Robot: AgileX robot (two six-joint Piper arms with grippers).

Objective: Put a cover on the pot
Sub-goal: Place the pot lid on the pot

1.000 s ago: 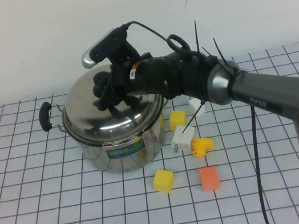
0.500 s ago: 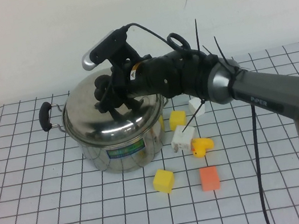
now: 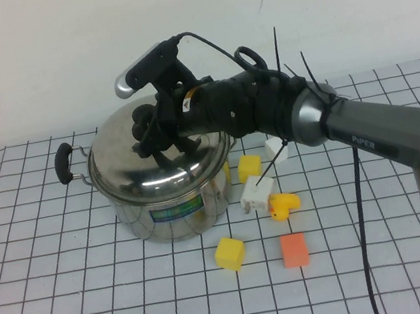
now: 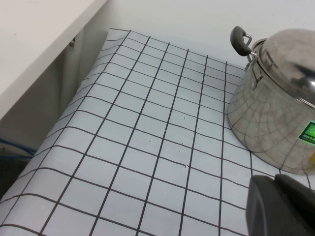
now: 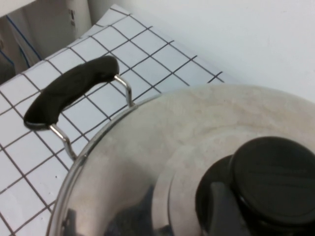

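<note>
The steel pot (image 3: pixel 172 209) with a blue-green label stands on the gridded table left of centre, its black side handle (image 3: pixel 63 162) pointing left. The domed steel lid (image 3: pixel 148 172) lies on the pot's rim. My right gripper (image 3: pixel 150 132) reaches in from the right and is shut on the lid's black knob (image 5: pixel 273 179); one finger (image 5: pixel 221 209) shows against the knob in the right wrist view. That view also shows the lid (image 5: pixel 162 142) and the handle (image 5: pixel 69 93). My left gripper (image 4: pixel 275 201) is shut and empty, above table height and out of the high view.
Small toys lie right of the pot: two yellow cubes (image 3: pixel 229 253) (image 3: pixel 249 167), an orange cube (image 3: pixel 294 249), a white block (image 3: pixel 256 193) and a yellow duck (image 3: pixel 284 206). A white shelf (image 4: pixel 39 39) borders the table's left edge.
The lid was tilted a second ago and has come down level onto the pot's rim. My right gripper lowered slightly with it. The last half second shows almost no movement.
</note>
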